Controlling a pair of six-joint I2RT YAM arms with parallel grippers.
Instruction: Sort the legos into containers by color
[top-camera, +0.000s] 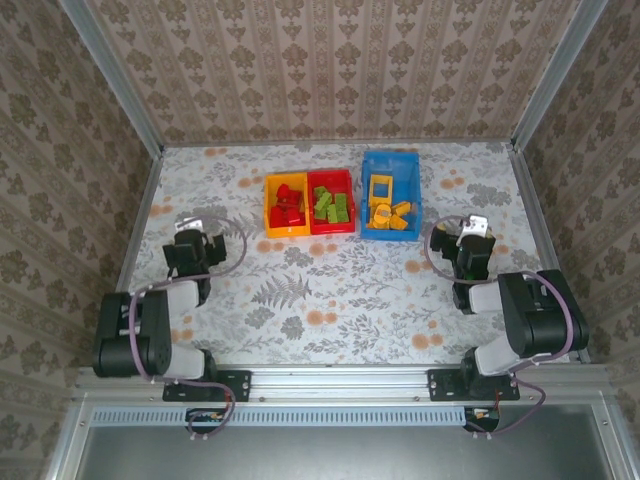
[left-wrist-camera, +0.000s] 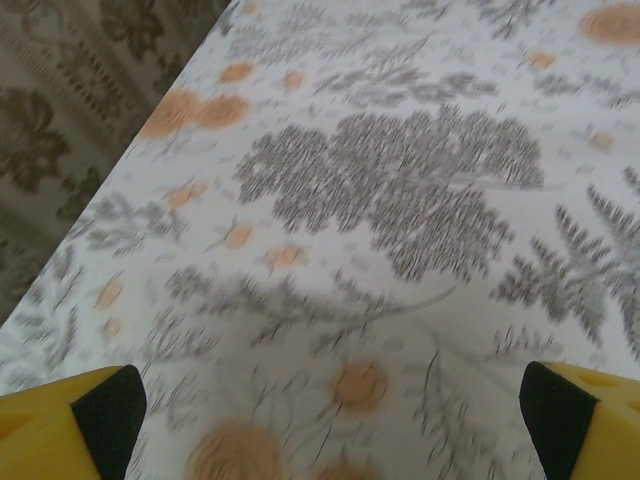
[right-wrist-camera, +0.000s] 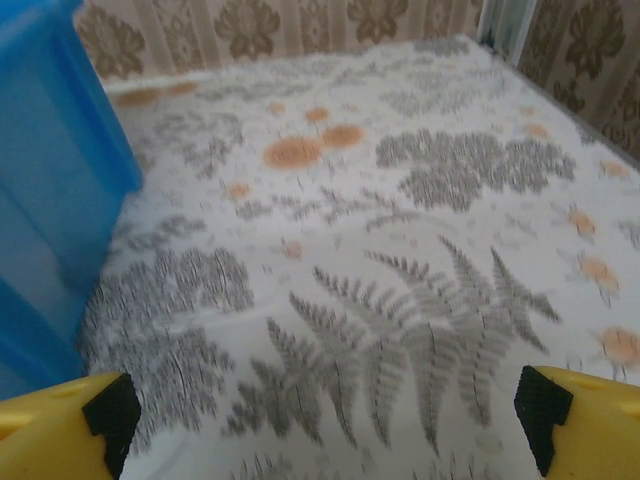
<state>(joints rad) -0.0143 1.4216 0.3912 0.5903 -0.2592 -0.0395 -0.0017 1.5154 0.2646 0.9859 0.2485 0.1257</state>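
Top external: left tool (top-camera: 197, 224) mid-left and right tool (top-camera: 474, 226) mid-right, both spread apart, gripping nothing, above worktop (top-camera: 330, 290). Upper centre: red legos (top-camera: 288, 206) in yellow bin (top-camera: 270, 208), green legos (top-camera: 334, 207) in red bin (top-camera: 332, 231), yellow legos (top-camera: 390, 213) in blue bin (top-camera: 390, 160).

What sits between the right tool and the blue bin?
Just bare patterned tabletop. The right wrist view shows it between the open right tool and the blue bin at its left; the top view agrees.
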